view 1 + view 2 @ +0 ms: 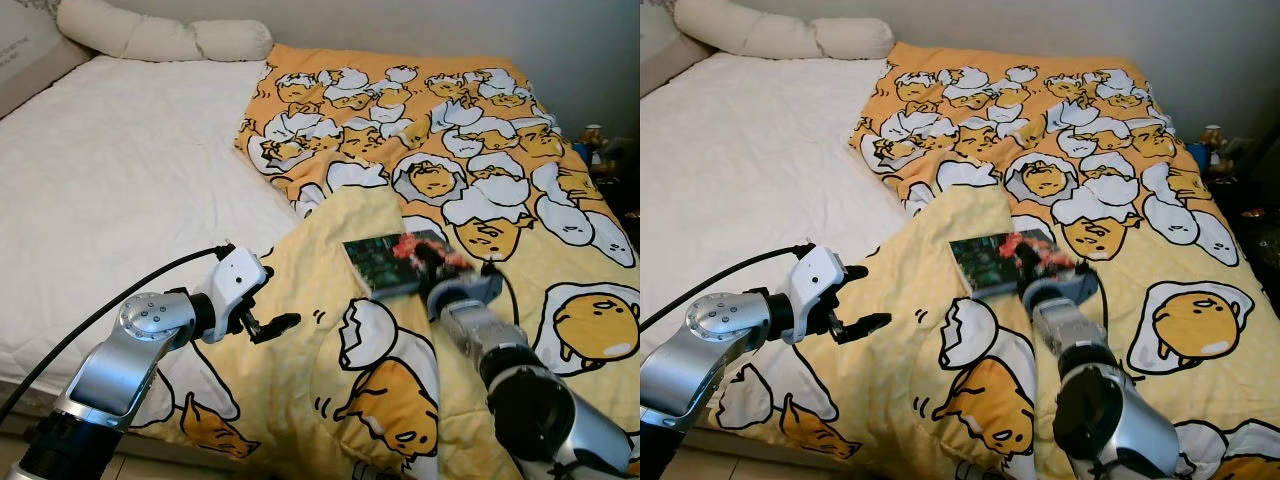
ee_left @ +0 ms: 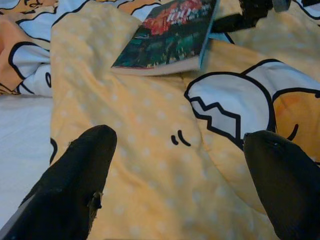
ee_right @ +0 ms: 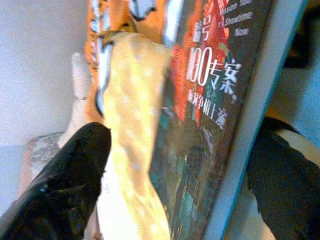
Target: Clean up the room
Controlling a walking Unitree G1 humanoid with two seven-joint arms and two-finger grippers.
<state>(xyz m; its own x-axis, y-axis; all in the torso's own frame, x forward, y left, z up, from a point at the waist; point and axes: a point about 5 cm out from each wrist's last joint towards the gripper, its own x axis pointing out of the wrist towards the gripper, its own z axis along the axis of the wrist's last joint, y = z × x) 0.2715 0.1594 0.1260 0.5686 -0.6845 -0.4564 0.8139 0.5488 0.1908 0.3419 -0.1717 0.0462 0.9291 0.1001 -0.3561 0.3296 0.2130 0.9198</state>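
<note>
Soft quilted blanket (image 1: 400, 390); right hand (image 1: 447, 268) straddles glossy flat book (image 1: 392, 262).

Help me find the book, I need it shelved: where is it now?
The book lies on the yellow egg-print blanket near the bed's middle, right of the white sheet, with the right gripper at its right edge.

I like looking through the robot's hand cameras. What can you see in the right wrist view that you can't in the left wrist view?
Right wrist view alone: printed characters on the book cover up close, a fold of the yellow blanket against it, one black finger on each side. Left wrist view alone: the lower part of the book lying flat on the blanket, the eggshell pattern, the left gripper open above bare blanket. Both: book, blanket, black fingers.
</note>
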